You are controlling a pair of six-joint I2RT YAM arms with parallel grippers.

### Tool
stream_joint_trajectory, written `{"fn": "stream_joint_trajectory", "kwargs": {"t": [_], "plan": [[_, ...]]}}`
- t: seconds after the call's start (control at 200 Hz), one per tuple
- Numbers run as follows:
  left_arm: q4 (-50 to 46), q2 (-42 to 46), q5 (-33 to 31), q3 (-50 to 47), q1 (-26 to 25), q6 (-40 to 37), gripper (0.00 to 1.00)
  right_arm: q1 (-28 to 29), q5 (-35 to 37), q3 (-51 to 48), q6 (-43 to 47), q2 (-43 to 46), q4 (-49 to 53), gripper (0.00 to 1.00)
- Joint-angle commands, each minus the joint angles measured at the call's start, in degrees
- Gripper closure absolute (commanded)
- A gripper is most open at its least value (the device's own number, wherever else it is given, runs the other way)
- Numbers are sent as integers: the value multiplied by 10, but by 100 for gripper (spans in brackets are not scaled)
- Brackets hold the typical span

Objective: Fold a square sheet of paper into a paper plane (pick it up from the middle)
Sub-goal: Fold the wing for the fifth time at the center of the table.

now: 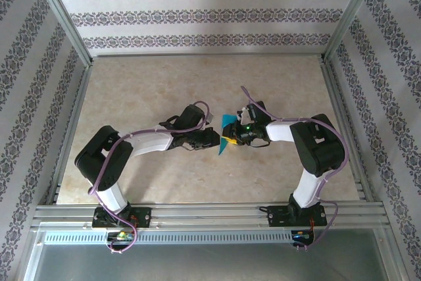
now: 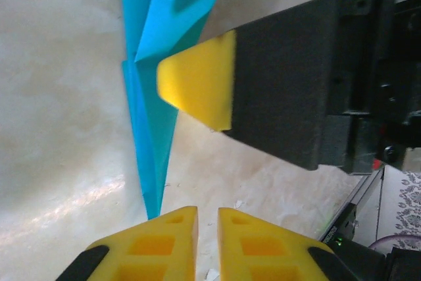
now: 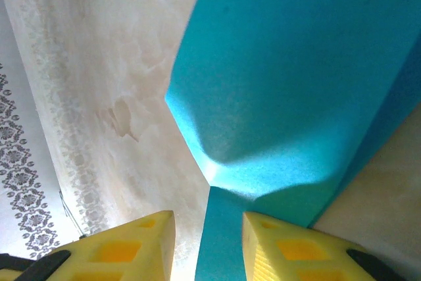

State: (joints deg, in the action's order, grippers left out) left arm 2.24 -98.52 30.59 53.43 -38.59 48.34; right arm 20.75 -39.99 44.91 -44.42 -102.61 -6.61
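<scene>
One paper plane [image 3: 283,97] under right jaws — left jaws nearly touching, apart.

The two grippers crowd mid-table around the paper plane [image 1: 227,135]. The table [image 1: 145,83] beyond lies open to the frame posts [image 1: 62,14].

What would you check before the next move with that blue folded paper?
1. Right gripper holds the paper plane: no, paper runs beneath its parted fingers.
2. Left gripper free of the paper: ok, its fingers are nearly together with nothing between them, just off the pointed tip.
3. Paper plane folded into a narrow point: ok, creases visible from the left wrist.
4. Grippers apart from each other: ok, they sit very close but the left wrist view shows a gap.
5. Grip is firm: no, the paper isn't gripped.
</scene>
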Motion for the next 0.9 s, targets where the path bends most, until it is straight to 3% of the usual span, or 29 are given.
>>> {"fn": "stream_joint_trajectory", "kwargs": {"t": [0.0,0.44,0.894], "plan": [[27,-17,1,7,-7,15,87,-1,38,0,9,-27,25,65],[115,-76,34,-9,-23,61,91,-1,35,-1,7,-29,24,65],[134,-103,31,-22,-32,73,91,-1,35,-3,5,-30,23,65]]}}
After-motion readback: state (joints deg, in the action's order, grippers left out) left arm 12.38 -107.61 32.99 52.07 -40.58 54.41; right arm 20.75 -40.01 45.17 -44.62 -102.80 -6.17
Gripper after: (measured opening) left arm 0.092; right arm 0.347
